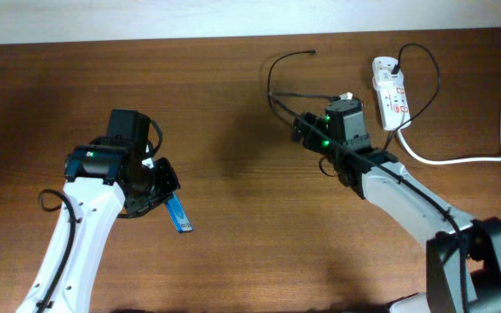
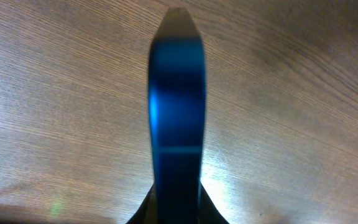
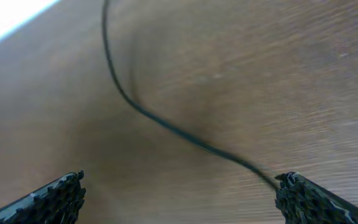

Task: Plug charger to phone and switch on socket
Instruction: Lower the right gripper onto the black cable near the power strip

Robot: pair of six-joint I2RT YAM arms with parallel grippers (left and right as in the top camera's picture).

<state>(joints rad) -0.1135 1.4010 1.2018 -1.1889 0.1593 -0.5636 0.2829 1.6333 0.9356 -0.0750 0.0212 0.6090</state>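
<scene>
The left gripper [image 1: 169, 193] is clenching the phone [image 2: 176, 112], presenting it edge-on, apparently lifted off the counter [image 2: 55, 93]. To the right, the right gripper [image 3: 179, 186] is hanging released, jaws wide, over the charger [image 3: 166, 124], whose thin cable is passing between them ungrasped. Beyond, the socket [image 1: 390, 87] is lying near the far edge. The step looks like securing the cable. Next, the right gripper needs to close near the plug tip and align it with the phone's port.

Fixed overhead camera looks straight down on the brown wooden table [image 1: 233, 252]. Left wrist camera sits close behind the slim blue-screened phone [image 2: 178, 106]; right wrist camera skims low over the thin black cable [image 3: 166, 126]. Both items also appear overhead.
</scene>
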